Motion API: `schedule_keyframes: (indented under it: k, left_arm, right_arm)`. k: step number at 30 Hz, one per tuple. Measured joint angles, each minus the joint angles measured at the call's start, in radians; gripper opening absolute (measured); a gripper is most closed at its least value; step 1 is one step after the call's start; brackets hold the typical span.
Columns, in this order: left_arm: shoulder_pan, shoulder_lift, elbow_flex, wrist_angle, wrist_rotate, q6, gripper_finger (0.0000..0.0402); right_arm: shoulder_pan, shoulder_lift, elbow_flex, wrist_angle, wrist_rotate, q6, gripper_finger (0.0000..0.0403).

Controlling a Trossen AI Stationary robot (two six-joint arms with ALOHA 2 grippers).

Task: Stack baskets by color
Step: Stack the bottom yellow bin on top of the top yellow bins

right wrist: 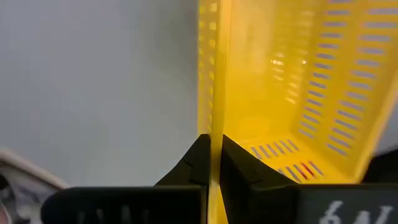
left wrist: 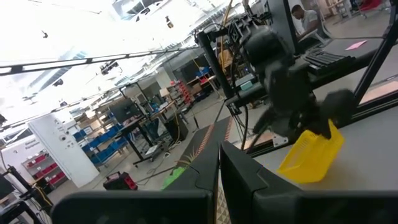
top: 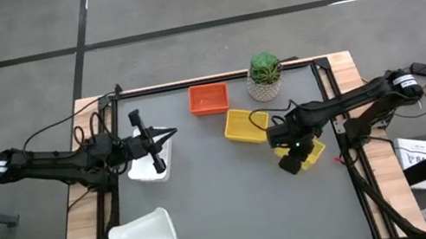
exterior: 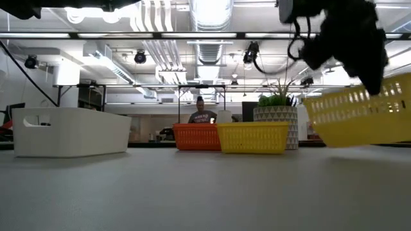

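Your right gripper (right wrist: 214, 163) pinches one wall of the tilted yellow basket (right wrist: 292, 93), a finger on each face. Your left gripper (top: 165, 137), fingers pressed together, hovers over a white basket (top: 145, 170).

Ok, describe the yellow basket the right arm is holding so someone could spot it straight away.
Start at the potted plant on the table's far edge. Two yellow baskets lie nearby; take the one nearer the table's right edge, the held yellow basket. Unlike the free yellow basket, it's tilted, its wall pinched by the right gripper.

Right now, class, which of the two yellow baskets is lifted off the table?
The yellow basket nearest the table's right edge: the right end effector pinches its wall, tilting it. The other yellow basket sits flat beside the plant.
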Motion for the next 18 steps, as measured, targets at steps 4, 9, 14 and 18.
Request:
schedule_keyframes:
  k: [4,9,14,18]
  left_arm:
    - [0.0,0.0,0.0,0.0,0.0,-0.001,0.0]
    - [0.0,0.001,0.0,0.0,0.0,-0.003,0.0]
    - [0.0,0.002,0.0,0.001,0.0,-0.004,0.0]
    - [0.0,0.002,0.0,0.003,0.0,-0.004,0.0]
  right_arm:
    - [0.063,-0.013,0.084,-0.002,0.041,-0.229,0.0009]
    - [0.161,0.01,0.209,-0.004,0.307,-0.437,0.0009]
    - [0.192,0.073,0.33,-0.004,0.713,-0.435,0.0009]
    - [0.16,0.166,0.421,-0.014,0.737,-0.469,0.0009]
